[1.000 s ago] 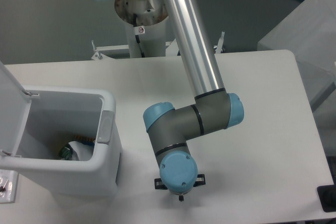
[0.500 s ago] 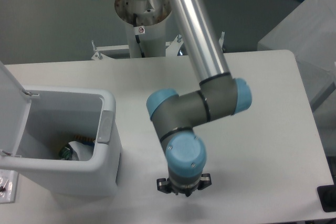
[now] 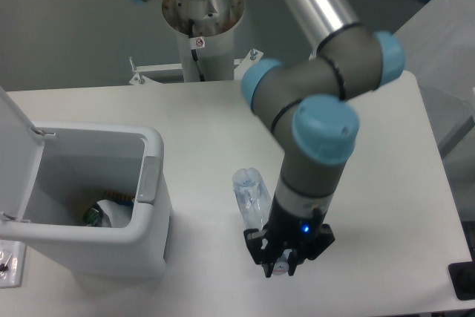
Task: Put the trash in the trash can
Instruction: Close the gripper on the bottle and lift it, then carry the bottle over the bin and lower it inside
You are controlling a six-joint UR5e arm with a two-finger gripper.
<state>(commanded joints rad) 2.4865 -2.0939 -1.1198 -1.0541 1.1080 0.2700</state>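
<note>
since a second ago the arm is swinging right and rising off the bench (image 3: pixel 185 124), and its wrist is no longer covering the spot in front of the bin; the bottle (image 3: pixel 251 200) is now showing where nothing could be seen under the arm before. the bottle is lying flat on the bench, well right of the trash can (image 3: pixel 152 206), its long axis running from upper left down toward lower right, straight under the hand (image 3: pixel 280 265). its clear upper end is sticking out up-left of the fingers; the lower end is hidden behind the wrist. the hand is sitting over that lower end, fingers pointing down at the bench on either side of something pale, but whether they are clenched on the bottle or standing just loose around it i cannot tell from here. the wrapper (image 3: pixel 104 215) is already lying inside the trash can, green strip showing, lid tipped open at left. judging by this, the carry is going to be leftward, across the latch side of the rim.
</note>
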